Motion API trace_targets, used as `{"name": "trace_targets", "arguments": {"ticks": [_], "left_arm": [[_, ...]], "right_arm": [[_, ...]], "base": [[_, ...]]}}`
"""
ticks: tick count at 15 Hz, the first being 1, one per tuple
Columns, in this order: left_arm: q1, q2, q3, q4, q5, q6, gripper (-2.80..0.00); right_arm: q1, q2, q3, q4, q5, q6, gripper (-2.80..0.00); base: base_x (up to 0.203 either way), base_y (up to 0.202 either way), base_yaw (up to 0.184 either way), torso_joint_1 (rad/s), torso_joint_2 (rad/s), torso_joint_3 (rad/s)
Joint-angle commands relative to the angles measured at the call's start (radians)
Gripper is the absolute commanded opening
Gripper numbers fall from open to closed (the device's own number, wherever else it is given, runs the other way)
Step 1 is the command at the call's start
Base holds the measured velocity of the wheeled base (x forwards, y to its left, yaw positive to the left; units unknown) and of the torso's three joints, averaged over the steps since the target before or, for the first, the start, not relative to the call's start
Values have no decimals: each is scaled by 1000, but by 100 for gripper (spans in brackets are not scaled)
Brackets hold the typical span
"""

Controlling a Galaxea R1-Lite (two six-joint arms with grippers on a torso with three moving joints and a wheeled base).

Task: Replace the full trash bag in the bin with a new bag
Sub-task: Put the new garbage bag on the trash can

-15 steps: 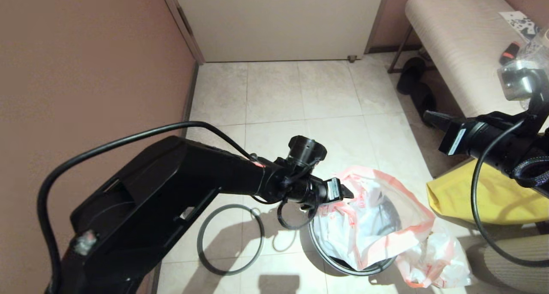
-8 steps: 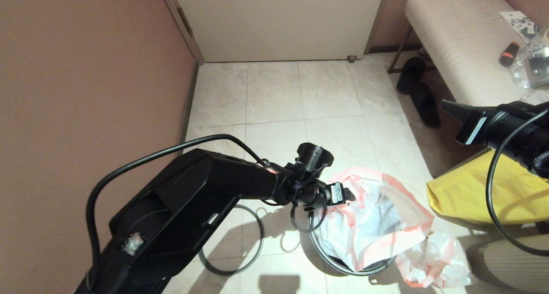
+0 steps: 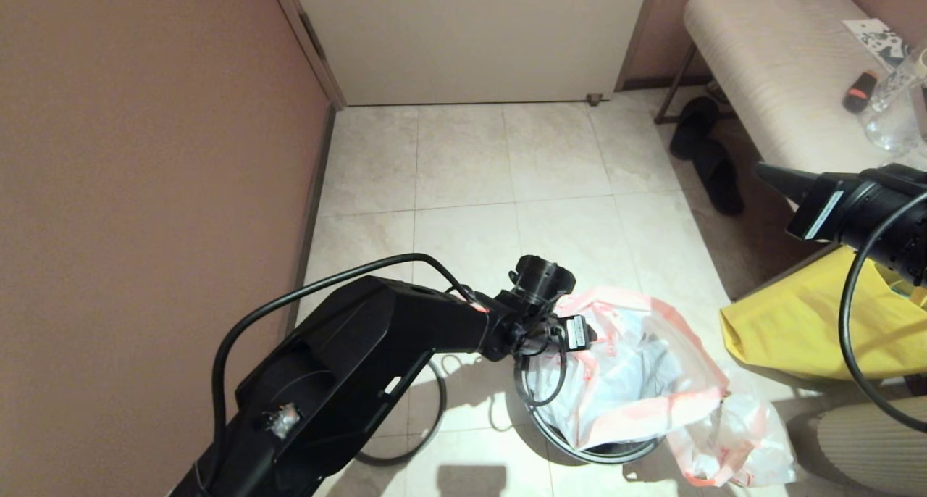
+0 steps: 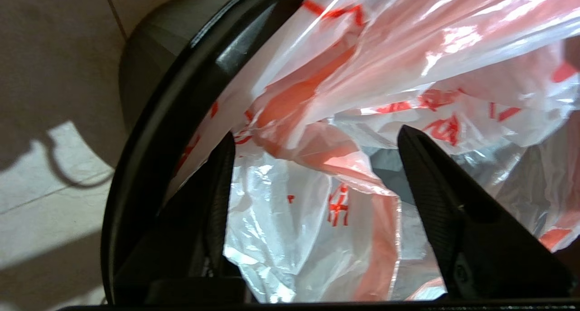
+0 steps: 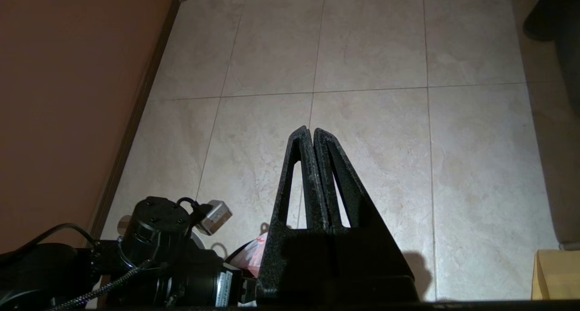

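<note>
So we had the left claw (image 4: 312,166) down at the left rim of the bin (image 3: 579,450), fingers spread wide around a fold of the new bag (image 3: 637,381), not pinching it. The bag was draped over the bin's mouth. The full trash bag (image 3: 731,446) lay on the floor, touching the bin's right side. The right claw (image 5: 312,136) hung over bare tiles, pressed together, empty.

A home's entryway or small room: pale beige square floor tiles (image 3: 463,164), dusty-pink painted walls (image 3: 145,156) with a dark skirting strip, and a cream door (image 3: 471,33) with a stopper at its foot. A light upholstered bench on thin metal legs (image 3: 775,69) stands beside black slippers (image 3: 706,156) on the floor.
</note>
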Motion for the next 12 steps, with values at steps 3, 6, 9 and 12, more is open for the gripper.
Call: {"name": "trace_targets", "arguments": {"ticks": [3,6,9,12], "left_arm": [[-9,23,0,-4,24,17,-280],[-7,22,0,-4,25,17,-280],[-7,9,0,0,50,17,-280],[-5,-71,54,7,71,16,-280]], "right_arm": [[1,-3,0,-4,1,3,-280],[3,-5,0,-4,3,3,-280],[6,-8,0,-4,3,3,-280],[24,-9,4,-1,2,3,-280]], "base": [[0,0,0,0,0,0],[0,0,0,0,0,0],[0,0,0,0,0,0],[0,0,0,0,0,0]]}}
